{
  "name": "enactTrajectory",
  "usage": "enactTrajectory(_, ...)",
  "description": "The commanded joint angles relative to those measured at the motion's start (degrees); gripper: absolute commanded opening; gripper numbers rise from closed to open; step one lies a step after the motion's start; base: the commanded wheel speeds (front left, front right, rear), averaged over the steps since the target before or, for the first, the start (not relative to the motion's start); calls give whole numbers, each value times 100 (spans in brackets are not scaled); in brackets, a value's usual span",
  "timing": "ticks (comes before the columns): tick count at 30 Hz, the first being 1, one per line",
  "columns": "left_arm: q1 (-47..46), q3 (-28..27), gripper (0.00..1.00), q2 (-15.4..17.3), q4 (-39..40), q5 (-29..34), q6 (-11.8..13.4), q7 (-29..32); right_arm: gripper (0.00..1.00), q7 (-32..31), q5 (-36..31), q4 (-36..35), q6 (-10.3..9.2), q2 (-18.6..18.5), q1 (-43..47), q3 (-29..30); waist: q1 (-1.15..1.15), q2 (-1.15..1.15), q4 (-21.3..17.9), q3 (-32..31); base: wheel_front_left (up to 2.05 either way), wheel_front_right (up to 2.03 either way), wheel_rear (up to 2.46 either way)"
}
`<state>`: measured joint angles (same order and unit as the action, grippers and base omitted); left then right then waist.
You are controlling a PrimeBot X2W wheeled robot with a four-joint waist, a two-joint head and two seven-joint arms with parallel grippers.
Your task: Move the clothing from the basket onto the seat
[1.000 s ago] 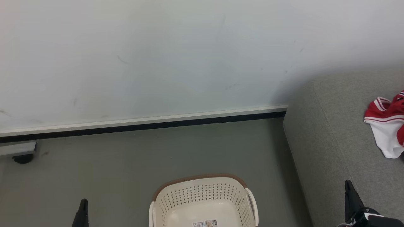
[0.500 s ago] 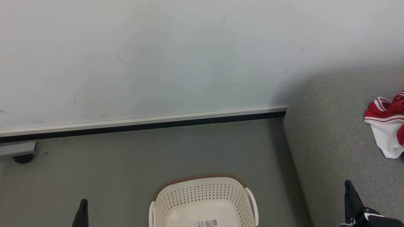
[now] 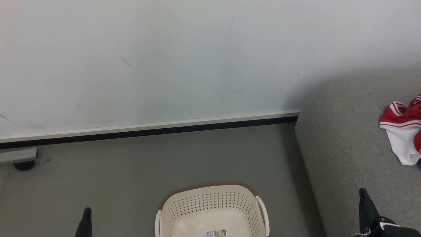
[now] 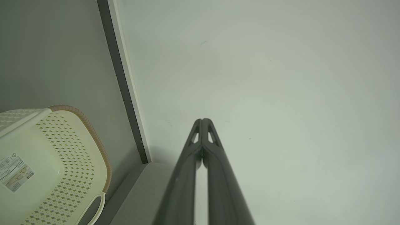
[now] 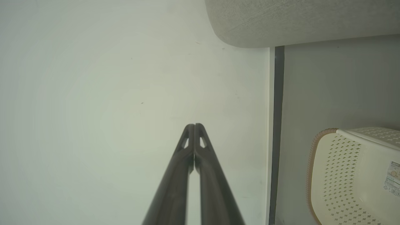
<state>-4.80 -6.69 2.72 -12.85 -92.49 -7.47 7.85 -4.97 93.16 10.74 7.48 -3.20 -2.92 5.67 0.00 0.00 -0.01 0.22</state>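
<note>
The cream basket [image 3: 210, 210] with a brown rim stands on the grey floor at the bottom centre of the head view; its visible inside holds just a paper label [image 3: 213, 233]. Red and white clothing [image 3: 403, 130] lies on the grey seat [image 3: 348, 141] at the right edge. My left gripper [image 3: 86, 211] is at the lower left, beside the basket, shut and holding nothing [image 4: 202, 120]. At the lower right, over the seat's front part, my right gripper [image 3: 362, 191] is also shut and holds nothing [image 5: 194, 125]. The basket [image 4: 50, 162] [image 5: 353, 175] shows in both wrist views.
A pale wall [image 3: 164, 59] with a white and black baseboard [image 3: 148, 130] runs behind the floor. A grey bracket on a dark caster [image 3: 23, 164] stands at the far left by the wall. Open floor lies between basket and wall.
</note>
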Motion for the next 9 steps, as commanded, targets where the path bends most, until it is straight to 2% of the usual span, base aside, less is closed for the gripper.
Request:
enactTrajectory(1,-27,-14,0,30,8,-11,-15,10,0,-5,-30,10,2,13,-11,5,0,0,0,0,0,0,0)
enactTrajectory(9,-27,-14,0,30,8,-11,-15,10,0,-8,-34,10,2,16,-12,10,0,0,0,0,0,0,0)
